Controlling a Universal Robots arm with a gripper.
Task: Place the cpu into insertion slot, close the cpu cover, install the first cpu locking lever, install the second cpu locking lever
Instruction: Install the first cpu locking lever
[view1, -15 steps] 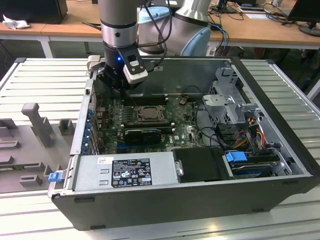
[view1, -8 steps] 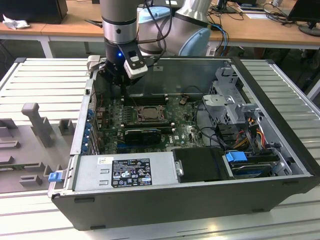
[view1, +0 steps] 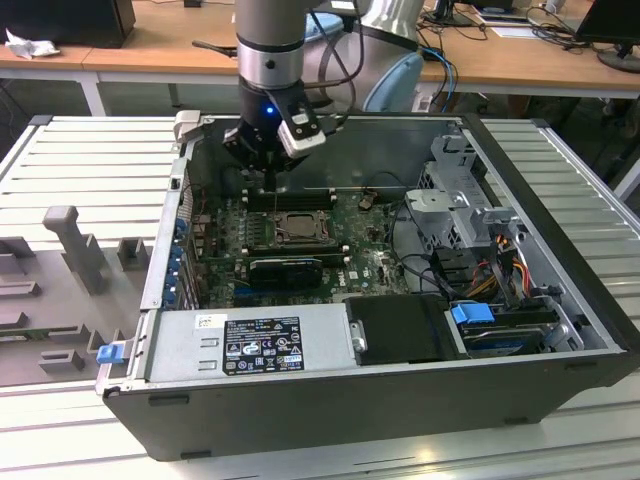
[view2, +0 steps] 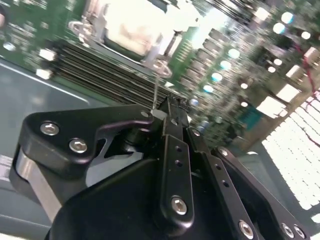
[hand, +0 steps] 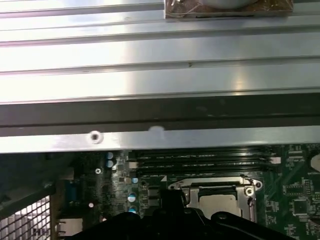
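Observation:
The insertion slot (view1: 286, 229) sits mid-board inside the open computer case. In the first wrist view the cpu cover (hand: 248, 192) lies flat over the slot, and the silver cpu (hand: 220, 204) shows through its window. My gripper (view1: 272, 180) hangs just behind the socket, over the memory slots. In the second wrist view its black fingers (view2: 172, 125) are pressed together, shut, with the gripper (view2: 169, 106) tip low near the board. A thin metal locking lever (view2: 158, 85) rises from the socket corner and meets that tip. Whether the fingers pinch it or only touch it I cannot tell.
Long black memory slots (hand: 200, 161) run between the socket and the case's rear wall (hand: 150, 117). A black card (view1: 285, 268) lies in front of the socket. The power supply (view1: 250, 345), a drive cage (view1: 450, 200) and loose cables (view1: 480, 270) fill the exterior view's right and front.

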